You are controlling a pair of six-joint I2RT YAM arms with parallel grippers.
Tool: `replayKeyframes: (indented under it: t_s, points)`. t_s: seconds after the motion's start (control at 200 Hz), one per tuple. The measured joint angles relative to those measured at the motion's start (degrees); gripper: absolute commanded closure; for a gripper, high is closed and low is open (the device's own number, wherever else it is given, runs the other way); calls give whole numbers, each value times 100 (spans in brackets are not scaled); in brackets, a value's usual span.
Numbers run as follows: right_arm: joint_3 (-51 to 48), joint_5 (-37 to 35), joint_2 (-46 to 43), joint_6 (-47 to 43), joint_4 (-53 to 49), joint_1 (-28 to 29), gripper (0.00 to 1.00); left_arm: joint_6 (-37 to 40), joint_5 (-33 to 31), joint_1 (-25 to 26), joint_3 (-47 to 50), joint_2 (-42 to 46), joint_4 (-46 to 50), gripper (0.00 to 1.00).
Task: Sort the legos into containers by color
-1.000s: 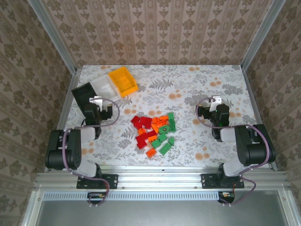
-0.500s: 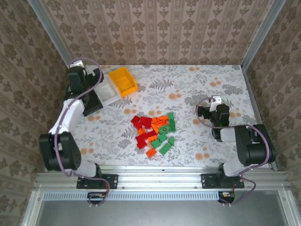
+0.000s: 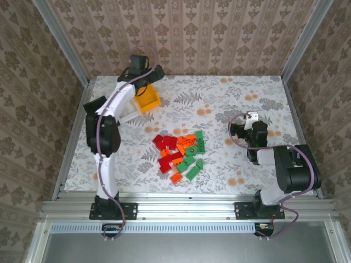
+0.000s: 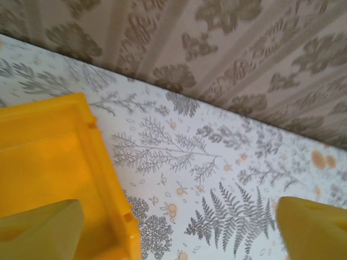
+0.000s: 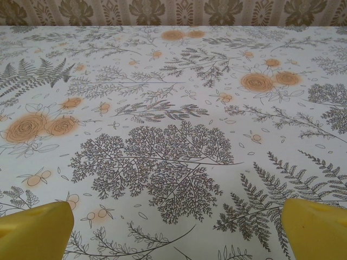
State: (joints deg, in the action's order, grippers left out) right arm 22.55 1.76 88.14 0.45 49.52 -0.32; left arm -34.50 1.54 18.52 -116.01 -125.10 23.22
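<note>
**Left arm out over the yellow bin, bricks heaped in mid-surface**

The left arm is stretched to the far left corner of the floral-patterned surface [image 3: 230, 98]. The left arm's fingers [image 4: 43, 230] stand wide apart with nothing between them. One hangs over the inside of the open-topped yellow-orange plastic bin [image 4: 49, 157], the other over bare surface just beside the bin's wall. From above, that bin is joined to a white bin [image 3: 129, 113], with a black bin [image 3: 90, 104] at the row's left end.

The small plastic building bricks [image 3: 181, 153] lie in a loose heap of red, orange and green at mid-surface, well apart from both arms.

The right arm's fingers [image 5: 32, 227] are spread wide too, low over bare surface, holding nothing.
</note>
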Motion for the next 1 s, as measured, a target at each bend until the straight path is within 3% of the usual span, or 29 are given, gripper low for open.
replayKeyframes:
  t_s: [0.385, 0.545, 0.64, 0.73, 1.0]
  points:
    - [0, 0, 0, 0, -2, 0, 0, -426, -538, 94, -981, -1397, 767, 37]
    - [0, 0, 0, 0, -2, 0, 0, -278, -470, 101, -1224, -1786, 754, 60]
    - [0, 0, 0, 0, -2, 0, 0, -127, -435, 116, -1257, -1856, 791, 62]
    - [0, 0, 0, 0, -2, 0, 0, -17, -485, 179, -1182, -1832, 785, 64]
    - [0, 0, 0, 2, -2, 0, 0, 114, -903, 627, 90, -1126, 415, 83]
